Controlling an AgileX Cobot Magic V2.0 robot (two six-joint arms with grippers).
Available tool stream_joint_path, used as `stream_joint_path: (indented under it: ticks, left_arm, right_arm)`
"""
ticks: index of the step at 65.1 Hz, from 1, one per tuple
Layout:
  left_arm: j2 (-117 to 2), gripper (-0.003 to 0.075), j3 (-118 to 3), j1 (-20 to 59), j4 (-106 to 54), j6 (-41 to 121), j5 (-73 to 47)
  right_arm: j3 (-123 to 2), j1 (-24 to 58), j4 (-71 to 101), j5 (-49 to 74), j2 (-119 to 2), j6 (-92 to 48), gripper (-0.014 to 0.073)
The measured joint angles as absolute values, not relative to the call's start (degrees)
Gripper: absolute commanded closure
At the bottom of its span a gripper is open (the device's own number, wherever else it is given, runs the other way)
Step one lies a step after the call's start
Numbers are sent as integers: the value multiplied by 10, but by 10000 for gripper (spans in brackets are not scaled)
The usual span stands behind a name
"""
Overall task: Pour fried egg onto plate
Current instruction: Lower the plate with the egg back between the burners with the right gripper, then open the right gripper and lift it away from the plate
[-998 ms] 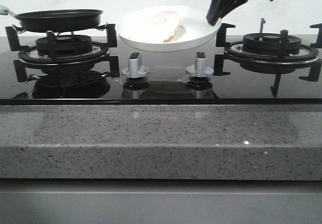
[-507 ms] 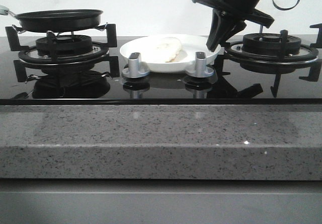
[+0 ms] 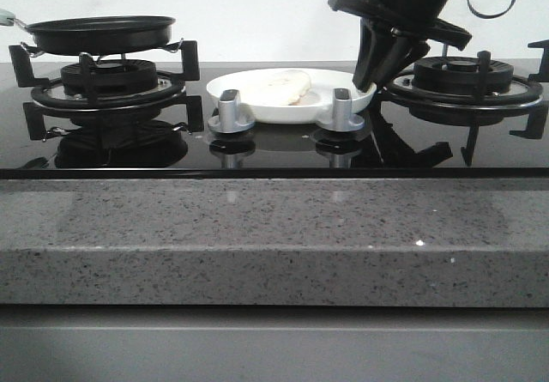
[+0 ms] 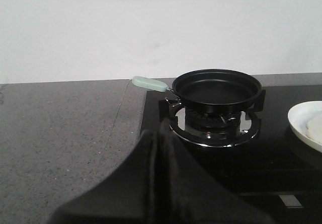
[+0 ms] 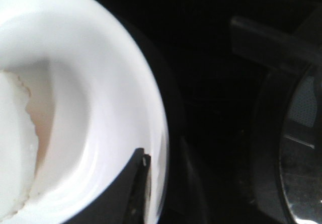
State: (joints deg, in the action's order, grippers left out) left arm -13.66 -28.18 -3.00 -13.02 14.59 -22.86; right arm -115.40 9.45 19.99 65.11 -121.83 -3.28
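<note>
The white plate (image 3: 330, 104) rests on the black glass hob between the two burners, behind the knobs. The pale fried egg (image 3: 279, 85) lies in it, left of centre. My right gripper (image 3: 367, 81) comes down from above onto the plate's right rim. In the right wrist view the plate (image 5: 100, 83) fills the left side with the egg (image 5: 12, 148) at its edge. My right gripper (image 5: 161, 183) has one finger inside the rim and one outside, opening to let go of it. My left gripper (image 4: 160, 133) is shut and empty over the counter, left of the hob.
The empty black frying pan (image 3: 101, 32) with a pale green handle sits on the left burner (image 3: 107, 81); it also shows in the left wrist view (image 4: 216, 87). Two silver knobs (image 3: 230, 112) (image 3: 341, 110) stand in front of the plate. The right burner grate (image 3: 463, 77) is close beside my right gripper.
My right gripper has brought the plate with the egg down from above the hob onto the glass between the burners. The pan has not moved.
</note>
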Motion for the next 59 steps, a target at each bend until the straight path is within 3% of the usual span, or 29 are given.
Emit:
stream_joint_path:
  ticks: [13,30,48,59]
  left_arm:
    - [-137,739,-282,-30,-130,146,-229]
    - [-137,739,-281,-30,-130,146,-229]
    - [-137,739,-281,-30,-130,146,-229]
    - [-137,739,-281,-30,-130,146,-229]
  right_arm:
    - [-1216,82,183,703,-1217,-28,400]
    - [-1260,79,159,713,-1205,-23,666]
    - [-1256,79,130,716,-1165,-18,651]
    - [-1188,80,58,716,-1084,-6,651]
